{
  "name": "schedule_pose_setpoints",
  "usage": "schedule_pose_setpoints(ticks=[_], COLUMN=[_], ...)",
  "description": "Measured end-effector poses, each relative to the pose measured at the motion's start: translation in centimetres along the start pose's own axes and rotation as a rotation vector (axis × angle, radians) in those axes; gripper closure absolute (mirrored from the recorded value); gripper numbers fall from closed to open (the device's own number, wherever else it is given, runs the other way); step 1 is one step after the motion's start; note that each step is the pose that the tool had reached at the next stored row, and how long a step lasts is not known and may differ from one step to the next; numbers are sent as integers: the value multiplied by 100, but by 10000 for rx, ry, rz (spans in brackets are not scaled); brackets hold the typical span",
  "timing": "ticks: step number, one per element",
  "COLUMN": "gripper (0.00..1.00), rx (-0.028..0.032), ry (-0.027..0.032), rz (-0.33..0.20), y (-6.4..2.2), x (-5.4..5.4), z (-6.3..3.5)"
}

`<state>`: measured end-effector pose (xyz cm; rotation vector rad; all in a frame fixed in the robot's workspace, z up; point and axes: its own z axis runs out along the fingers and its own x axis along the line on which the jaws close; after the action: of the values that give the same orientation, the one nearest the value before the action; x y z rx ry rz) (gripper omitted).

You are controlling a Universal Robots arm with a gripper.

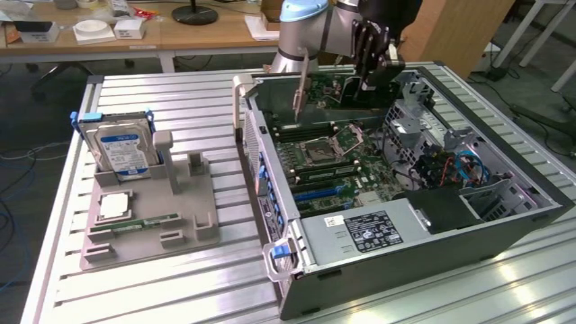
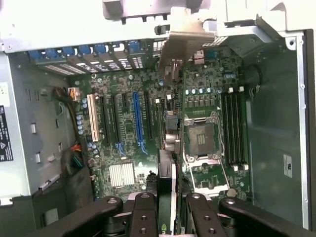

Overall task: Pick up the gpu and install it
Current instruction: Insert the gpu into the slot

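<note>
One open computer case [image 1: 396, 229] lies on its side on a slatted metal worktop [image 1: 180, 290], with its power supply [image 1: 369, 229] at the near end. On the exterior view's left, just beside the case, a grey holder tray [image 1: 148, 250] is set. A narrow green memory stick [image 1: 135, 224] lies in its near part, and a blue-labelled hard drive [image 1: 121, 148] stands upright at its far side.

Further in, the motherboard [image 1: 333, 162] is exposed, with a bare processor socket [image 1: 324, 145] near its middle. A row of expansion slots is seen in the wrist view, one of them blue [image 2: 138, 118].

At the far end of the case the hand [image 1: 371, 82] hangs above the chassis beneath the arm [image 1: 306, 27]. It is closed on the gpu [image 2: 168, 170], which is gripped on edge between the fingers [image 2: 144, 212]. The card's silver end bracket [image 1: 304, 88] is turned toward the case wall on the exterior view's left. The card appears to be held above the board, and which slot lies under it cannot be told.

The pick-up is judged done and the install is in hand, not yet finished. Seating is judged to call for the card's lower edge to be lined up over a slot. The bracket must also be matched to a rear opening, and a straight, firm push given.
</note>
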<state>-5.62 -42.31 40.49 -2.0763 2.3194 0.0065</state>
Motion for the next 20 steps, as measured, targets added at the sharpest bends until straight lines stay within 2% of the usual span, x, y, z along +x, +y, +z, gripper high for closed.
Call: schedule_pose_setpoints(ticks=[6, 20], gripper=[73, 73], rx=[3, -8], ry=[-8, -16], rz=[-402, -892], y=[-3, -32], x=[0, -2], z=[10, 27])
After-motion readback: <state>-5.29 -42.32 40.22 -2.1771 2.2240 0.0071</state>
